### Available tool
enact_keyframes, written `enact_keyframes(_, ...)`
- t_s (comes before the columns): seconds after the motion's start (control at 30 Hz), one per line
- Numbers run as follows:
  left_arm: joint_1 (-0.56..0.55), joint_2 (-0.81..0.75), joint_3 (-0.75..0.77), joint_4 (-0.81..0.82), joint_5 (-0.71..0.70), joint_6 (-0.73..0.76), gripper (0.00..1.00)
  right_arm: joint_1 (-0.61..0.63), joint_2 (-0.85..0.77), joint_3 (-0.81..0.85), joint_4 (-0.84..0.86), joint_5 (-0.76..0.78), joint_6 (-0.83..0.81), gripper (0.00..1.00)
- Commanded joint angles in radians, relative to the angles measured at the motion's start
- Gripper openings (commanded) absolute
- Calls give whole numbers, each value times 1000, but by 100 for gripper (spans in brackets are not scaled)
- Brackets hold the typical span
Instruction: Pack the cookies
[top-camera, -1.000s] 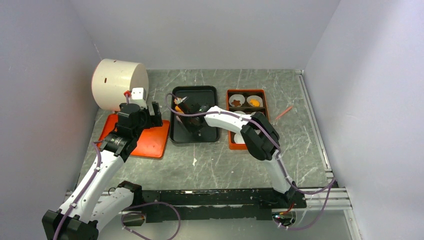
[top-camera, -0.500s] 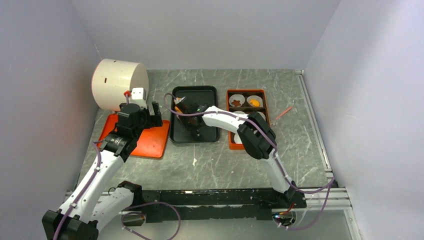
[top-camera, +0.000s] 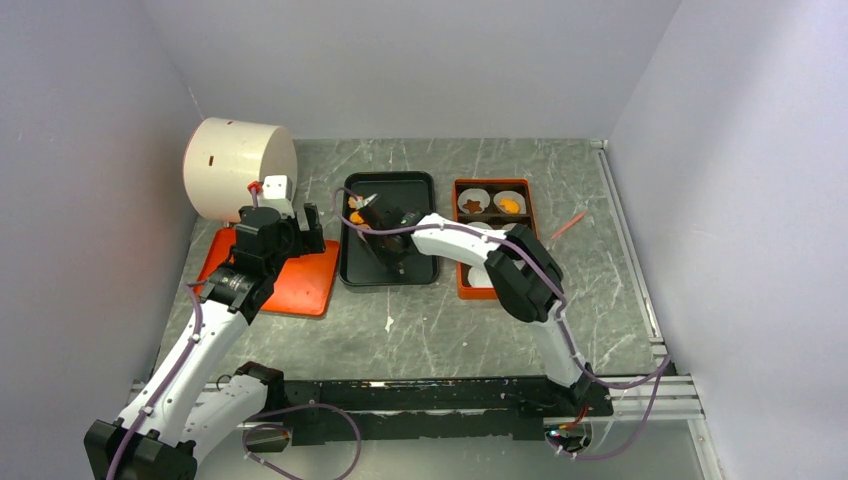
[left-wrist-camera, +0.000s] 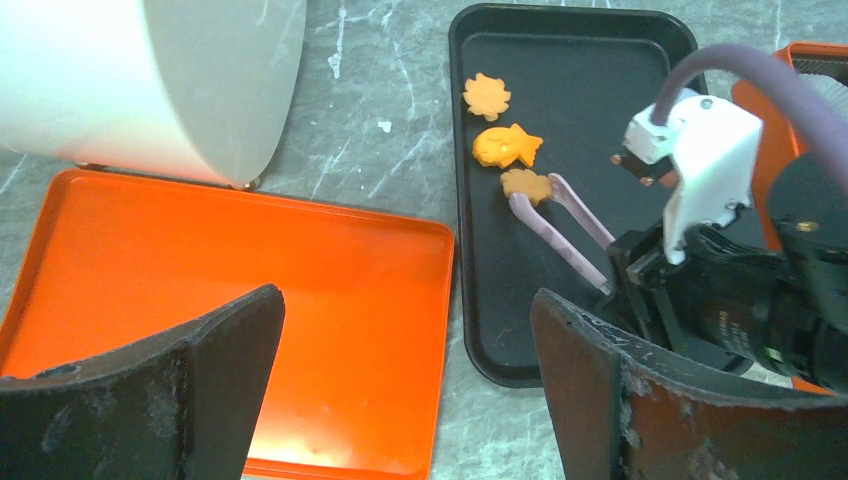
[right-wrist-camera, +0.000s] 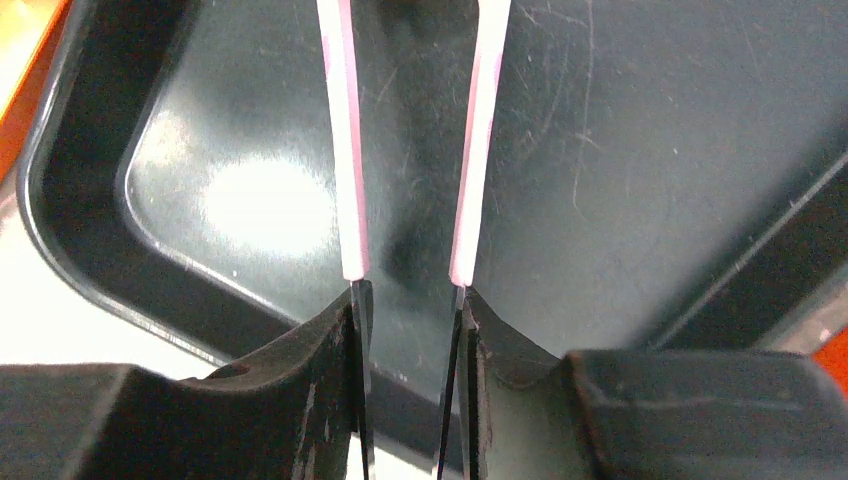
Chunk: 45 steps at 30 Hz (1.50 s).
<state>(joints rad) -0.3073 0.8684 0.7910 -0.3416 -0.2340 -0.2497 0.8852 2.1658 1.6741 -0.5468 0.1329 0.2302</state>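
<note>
Three orange cookies (left-wrist-camera: 506, 147) lie at the far-left end of the black tray (left-wrist-camera: 590, 70). My right gripper (right-wrist-camera: 410, 300) is shut on pink tongs (left-wrist-camera: 560, 235), one finger pressing each arm. The tongs' tips sit on either side of the nearest cookie (left-wrist-camera: 527, 185). Those tips are out of the right wrist view, which shows only the two pink arms (right-wrist-camera: 343, 150) over the tray floor. My left gripper (left-wrist-camera: 405, 300) hangs open over the orange lid (left-wrist-camera: 250, 290), holding nothing. A brown star cookie (top-camera: 470, 207) and an orange cookie (top-camera: 509, 205) rest in paper cups.
An orange box (top-camera: 457, 240) with white paper cups stands right of the black tray, partly hidden by my right arm. A large white cylinder (top-camera: 238, 168) lies at the back left, behind the lid. A thin orange stick (top-camera: 566, 226) lies right of the box.
My right gripper has squeezed the tongs narrower and shifted slightly at the tray's far-left corner. The left arm has not moved.
</note>
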Motion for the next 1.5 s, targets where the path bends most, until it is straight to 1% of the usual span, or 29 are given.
enact_keyframes(0.0, -2, -4, 10, 24, -14, 7, 98, 4, -137, -49, 28, 27, 0, 19)
enact_keyframes(0.27, -2, 1, 8, 25, -17, 7, 98, 3, -271, -139, -1, 19, 4, 18)
enact_keyframes(0.63, -2, 6, 7, 29, -4, 10, 98, 4, -464, -266, -115, 50, 25, 18)
enact_keyframes(0.93, -3, 8, 5, 32, 12, 8, 98, -5, -606, -347, -236, 132, 69, 18)
enact_keyframes(1.1, -3, 8, 5, 32, 15, 9, 98, -74, -662, -416, -278, 130, 92, 18)
enact_keyframes(1.33, -3, 5, 5, 32, 9, 9, 98, -249, -745, -504, -264, 82, 75, 18)
enact_keyframes(1.47, -3, 8, 5, 32, 12, 10, 98, -319, -758, -533, -256, 83, 72, 18)
